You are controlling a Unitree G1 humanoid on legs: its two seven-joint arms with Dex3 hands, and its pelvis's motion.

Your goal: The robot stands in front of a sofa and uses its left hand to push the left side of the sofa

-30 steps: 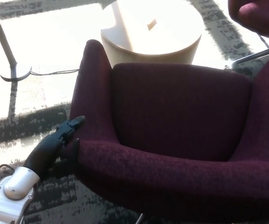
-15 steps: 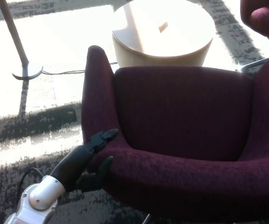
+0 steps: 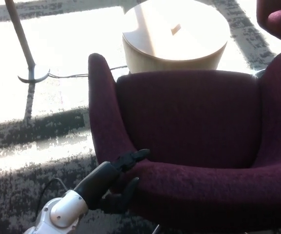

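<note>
Fingers [image 3: 136, 157]: left hand [image 3: 121, 178] fingers are spreading apart, clamping nothing; upper ones are lying on top of the sofa's near-left corner, thumb is curling vs. the outer face just below.
Left hand: is coming in from lower left, black wrist w/ white-grey forearm [image 3: 60, 214] behind; touching the upholstery.
Right hand: not showing.
Sofa [image 3: 189, 131]: dark maroon, low curved shell, is filling centre & right of the view; left wing [image 3: 101, 107] is rising straight ahead of the hand, back rim is running off to the right.
Key relation: sofa mass is lying right of & beyond the fingers; long axis is running left-right across the view; left hand is the only one near, already at the left end, so a push looks to be heading rightward/forward into the corner.
Round bench [image 3: 174, 36]: pale wood drum, is standing just beyond the sofa's open front edge, appr. touching or near; likely obstacle if the sofa is sliding away.
Lamp stand [image 3: 30, 73]: pole & base well left, cable [image 3: 82, 74] is trailing toward the sofa.
Second seat [image 3: 279, 17]: maroon, top-right corner, partly cut off.
Floor: patterned grey carpet [image 3: 28, 165], strong sun patches.
</note>
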